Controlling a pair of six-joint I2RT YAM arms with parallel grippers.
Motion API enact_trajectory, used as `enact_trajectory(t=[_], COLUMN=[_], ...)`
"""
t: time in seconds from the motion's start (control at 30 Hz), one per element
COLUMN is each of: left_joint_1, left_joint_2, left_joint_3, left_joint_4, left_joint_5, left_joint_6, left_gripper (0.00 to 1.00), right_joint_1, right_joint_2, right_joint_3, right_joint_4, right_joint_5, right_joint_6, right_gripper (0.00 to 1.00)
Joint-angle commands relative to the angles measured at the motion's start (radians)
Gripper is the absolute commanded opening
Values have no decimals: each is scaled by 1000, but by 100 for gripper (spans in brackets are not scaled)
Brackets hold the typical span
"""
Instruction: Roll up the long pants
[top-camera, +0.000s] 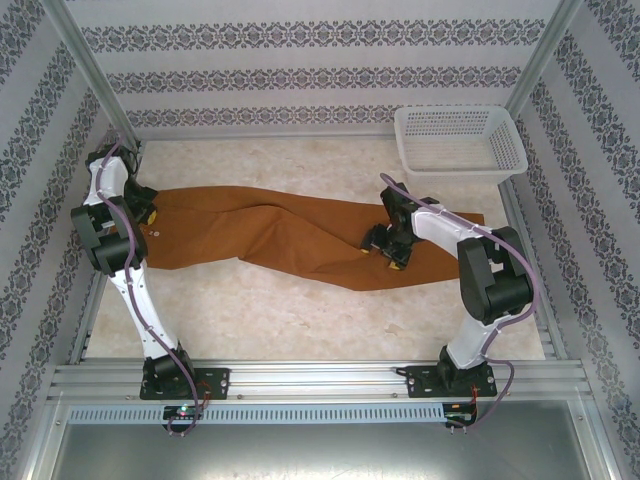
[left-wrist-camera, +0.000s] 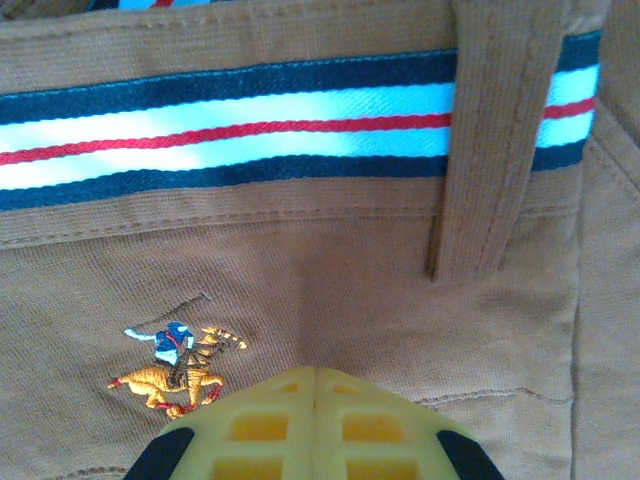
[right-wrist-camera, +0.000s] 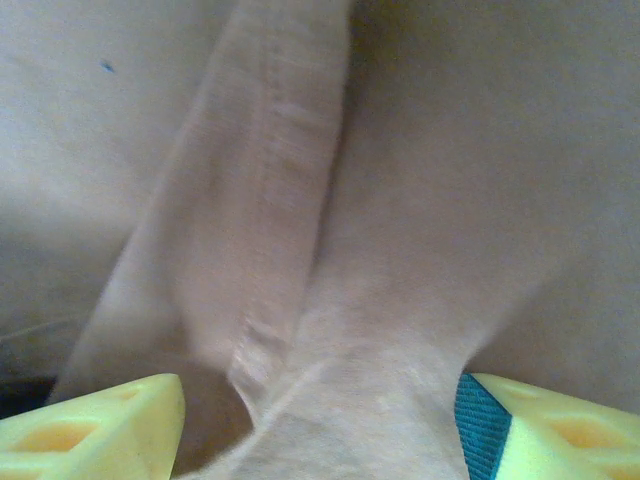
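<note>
Okay, long pants (top-camera: 280, 235) lie spread flat across the table (top-camera: 300, 310), running left to right, rust-brown. The waist end is at the left and the two legs trail to the right. The legs cross near the middle, and one leg end reaches the right edge area, just in front of the white basket (top-camera: 460, 165). The basket sits at the far right corner, apart from the cloth.

Left fingers (top-camera: 150, 214) are at the waist end, far left of the table. In the left wrist view the left fingers (left-wrist-camera: 315, 400) are pressed fully together, yellow pads meeting with no gap, tips down against the brown cloth. Cannot tell if any cloth is pinched between them. Just ahead of them is the waistband (left-wrist-camera: 250, 215), with a striped ribbon (left-wrist-camera: 250, 125) in navy, pale blue and red running along it. A belt loop (left-wrist-camera: 490, 140) crosses the ribbon upright on the right. A small embroidered horse-and-rider logo (left-wrist-camera: 180, 370) sits just left of the tips.

Right fingers (top-camera: 383, 247) are over the legs, right of centre and low on the cloth. In the right wrist view the two yellow fingers (right-wrist-camera: 90, 430) stand wide apart at the bottom corners, gripping nothing. Brown cloth bunches in the gap, and a seamed fold (right-wrist-camera: 265, 230) runs up from between them. That view is blurry and very close, so which leg it shows is unclear.
</note>
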Motion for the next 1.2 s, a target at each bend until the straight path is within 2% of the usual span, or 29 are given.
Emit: enact_trajectory(t=[0.0,0.23,0.33,0.4,0.47,0.53,0.57,0.6,0.63,0.93,1.17], left_joint_1=[11,11,10,11,11,11,11,11,11,11,10], left_joint_2=[-37,-37,-35,-36,-35,-35,-34,-35,-35,-37,-43], left_joint_3=[-11,-9,-9,-7,-6,-4,-2,-3,-3,-1,8], left_joint_4=[4,7,6,4,3,2,2,2,2,-6,-17], left_joint_5=[1,2,2,1,-2,-3,-4,-3,-3,-4,-8], left_joint_6=[-3,-4,-4,-3,-1,-2,-1,-1,0,-1,3], left_gripper=[0,0,0,0,0,0,0,0,0,0,0], right_joint_1=[20,34,37,41,45,50,51,52,53,23,-23], right_joint_2=[5,58,92,115,132,138,140,138,137,163,333], right_joint_3=[27,82,87,92,100,107,111,118,128,398,688], right_joint_4=[36,41,62,70,69,68,65,58,49,-141,-280], right_joint_5=[-29,-30,-36,-38,-37,-34,-31,-27,-24,21,21], right_joint_6=[26,29,34,34,33,30,29,26,22,-89,-180], right_gripper=[73,72,67,57,52,40,27,10,1,0,0])
